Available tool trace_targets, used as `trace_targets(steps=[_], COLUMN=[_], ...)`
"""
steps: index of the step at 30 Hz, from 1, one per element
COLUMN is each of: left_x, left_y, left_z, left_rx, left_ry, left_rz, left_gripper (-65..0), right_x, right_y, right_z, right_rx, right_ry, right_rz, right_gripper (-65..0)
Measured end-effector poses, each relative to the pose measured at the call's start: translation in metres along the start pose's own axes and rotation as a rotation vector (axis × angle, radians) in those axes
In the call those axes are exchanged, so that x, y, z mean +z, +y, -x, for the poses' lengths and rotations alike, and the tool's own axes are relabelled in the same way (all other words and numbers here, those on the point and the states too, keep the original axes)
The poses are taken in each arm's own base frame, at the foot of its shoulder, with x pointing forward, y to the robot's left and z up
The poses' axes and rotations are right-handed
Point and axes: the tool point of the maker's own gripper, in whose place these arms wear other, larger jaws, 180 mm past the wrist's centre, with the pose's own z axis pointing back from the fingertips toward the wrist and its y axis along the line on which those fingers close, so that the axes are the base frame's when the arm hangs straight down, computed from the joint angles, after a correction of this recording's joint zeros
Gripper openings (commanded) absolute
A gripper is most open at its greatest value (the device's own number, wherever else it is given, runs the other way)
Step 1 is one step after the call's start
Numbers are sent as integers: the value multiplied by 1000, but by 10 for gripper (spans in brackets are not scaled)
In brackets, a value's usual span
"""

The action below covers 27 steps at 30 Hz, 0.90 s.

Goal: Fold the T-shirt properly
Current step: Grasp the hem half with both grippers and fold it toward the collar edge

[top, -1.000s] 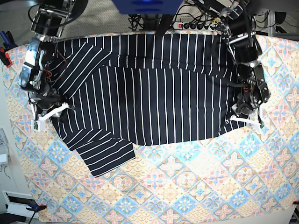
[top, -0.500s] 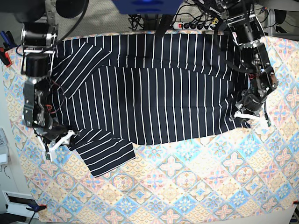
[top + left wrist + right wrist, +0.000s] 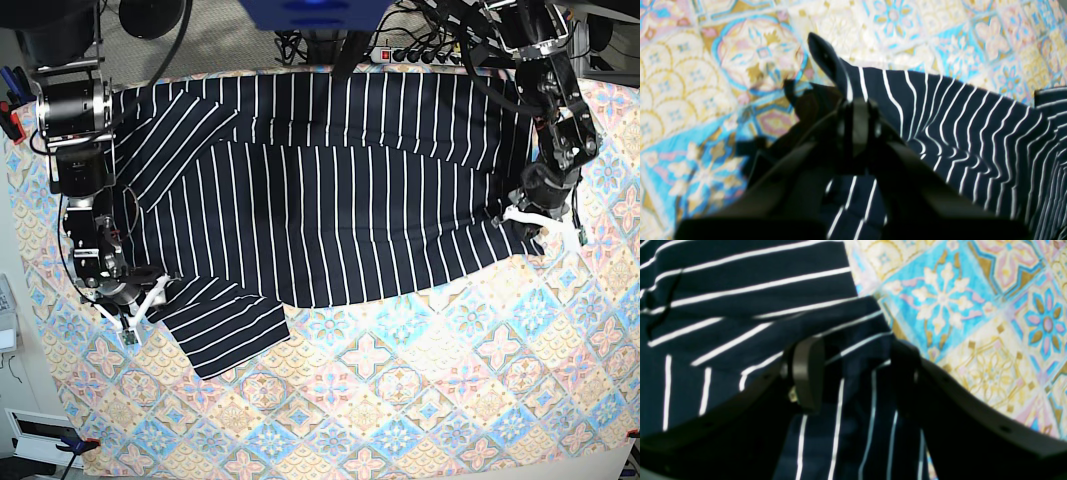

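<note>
One pinstriped T-shirt [image 3: 330, 200] lies on the desk [image 3: 420, 400], left claw [image 3: 857, 110] pinching its hem, right claw [image 3: 853, 370] spread narrowly over its sleeve.

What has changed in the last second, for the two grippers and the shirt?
The right gripper slid down the T-shirt edge toward the sleeve. The left gripper moved up, shut on the hem corner. The shirt still lies spread on the tablecloth.

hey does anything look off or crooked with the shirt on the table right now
Yes. The T-shirt lies unevenly: one sleeve is folded diagonally over the body, and the corner nearest the right hand sticks out askew onto the tablecloth.
</note>
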Motion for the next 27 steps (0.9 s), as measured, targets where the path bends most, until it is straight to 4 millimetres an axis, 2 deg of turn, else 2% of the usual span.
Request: trace_targets(steps=[4, 10, 13, 17, 21, 27], left_x=[10, 20, 22, 23, 24, 25], left_y=[2, 3, 2, 1, -3, -2], left_z=[6, 10, 10, 14, 13, 16], left_rx=[-20, -38, -44, -21, 7, 12], left_ry=[4, 6, 2, 12, 9, 13], left_rz=[-5, -7, -6, 10, 35, 35], left_gripper=[-650, -650, -650, -650, -650, -650], right_x=[-4, -10, -15, -22, -22, -22], right_y=[0, -12, -4, 13, 2, -2], right_z=[-8, 3, 0, 12, 32, 40], right_rx=[-12, -49, -70, -97, -120, -144], right_ry=[-46, -47, -84, -73, -58, -66], right_rz=[-6, 17, 8, -25, 3, 13], right_gripper=[-335, -334, -334, -335, -335, -340])
